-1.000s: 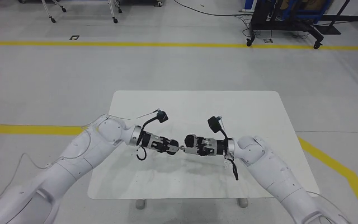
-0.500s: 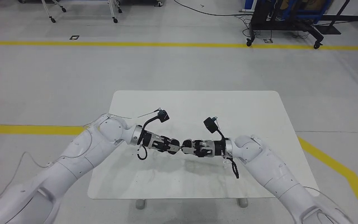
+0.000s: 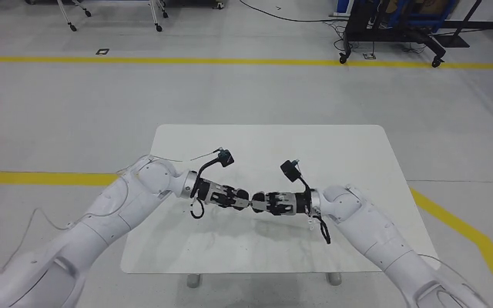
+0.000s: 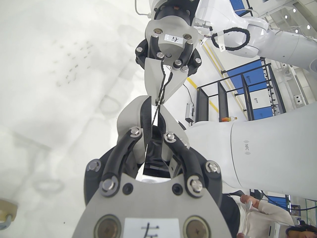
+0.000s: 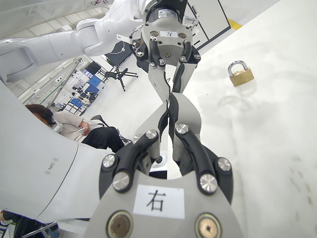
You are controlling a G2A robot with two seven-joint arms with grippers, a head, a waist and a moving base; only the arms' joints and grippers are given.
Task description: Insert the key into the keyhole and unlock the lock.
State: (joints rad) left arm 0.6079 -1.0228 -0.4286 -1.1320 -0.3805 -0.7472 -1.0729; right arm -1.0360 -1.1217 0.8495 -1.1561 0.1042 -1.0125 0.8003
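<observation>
We have the thin silver metal key [image 4: 154, 118] in mid-air above the white surface [image 5: 272, 50]. Its long axis runs along the line between the two grippers, which meet tip to tip. Left gripper [image 4: 154, 112] jaws are just opening around it; right gripper [image 5: 169, 107] jaws look closed on its other end. Brass padlock with steel shackle [image 5: 240, 74] lies flat, well apart, off to the left arm's side. We judge the left arm nearer. Keyhole can't be made out.

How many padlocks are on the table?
1: a brass padlock lies on the white table, away from its edge. Some tabletop is hidden, so another could be missed.
</observation>
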